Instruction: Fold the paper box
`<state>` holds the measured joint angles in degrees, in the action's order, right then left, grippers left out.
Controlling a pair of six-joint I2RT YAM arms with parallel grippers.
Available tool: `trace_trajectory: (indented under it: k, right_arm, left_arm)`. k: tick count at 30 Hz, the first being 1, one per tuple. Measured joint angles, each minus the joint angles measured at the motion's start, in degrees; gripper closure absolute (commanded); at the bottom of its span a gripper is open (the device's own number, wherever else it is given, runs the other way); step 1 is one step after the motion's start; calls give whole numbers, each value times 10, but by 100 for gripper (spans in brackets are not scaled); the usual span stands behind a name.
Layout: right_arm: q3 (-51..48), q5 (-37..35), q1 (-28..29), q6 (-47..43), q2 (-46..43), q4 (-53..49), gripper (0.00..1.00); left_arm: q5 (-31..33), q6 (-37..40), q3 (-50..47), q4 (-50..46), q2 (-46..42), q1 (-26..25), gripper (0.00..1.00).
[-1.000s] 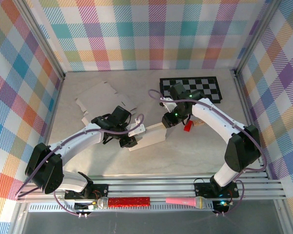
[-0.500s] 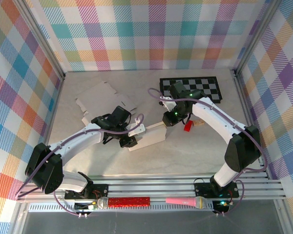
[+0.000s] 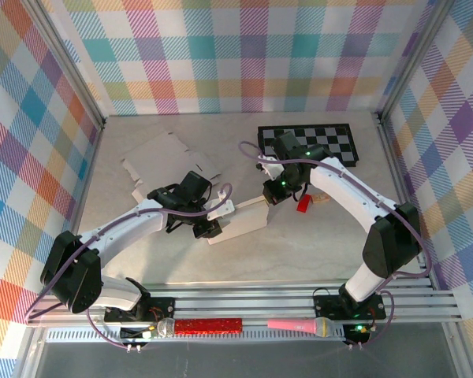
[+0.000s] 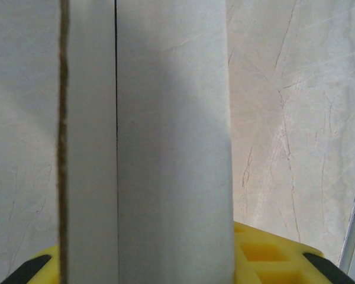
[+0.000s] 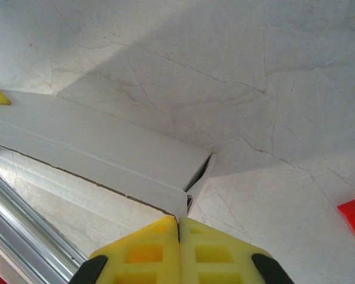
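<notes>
The paper box (image 3: 240, 220) lies mid-tabletop (image 3: 315, 252) between my hands. My left hand (image 3: 206, 229) is clamped on its left end; if that grip slips, the box could swing and crease. My right hand (image 3: 273, 197), fingers apart a second ago, is now pressed together at the far corner.

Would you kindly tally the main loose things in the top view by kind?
Microphones: 2, red microphone and pink microphone
Paper box, partly folded: 1
Flat cardboard sheet: 1
Checkerboard: 1
Red block: 1
Total: 6
</notes>
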<state>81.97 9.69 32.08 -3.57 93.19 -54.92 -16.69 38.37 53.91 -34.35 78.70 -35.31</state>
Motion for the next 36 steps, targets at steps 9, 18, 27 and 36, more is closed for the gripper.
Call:
trace_trajectory:
  k: [9,18,27,36]
  right_arm:
    - [-26,-3,7,75,-17,38,100]
    - [-94,-16,14,133,-68,103,100]
    - [-134,-30,19,139,-92,147,100]
    - [-178,-69,43,152,-129,182,100]
  left_arm:
    - [0,-31,0,4,0,0,70]
    - [-3,-33,0,4,0,0,68]
    - [3,-56,0,21,0,3,59]
    - [14,-90,-8,47,-18,4,52]
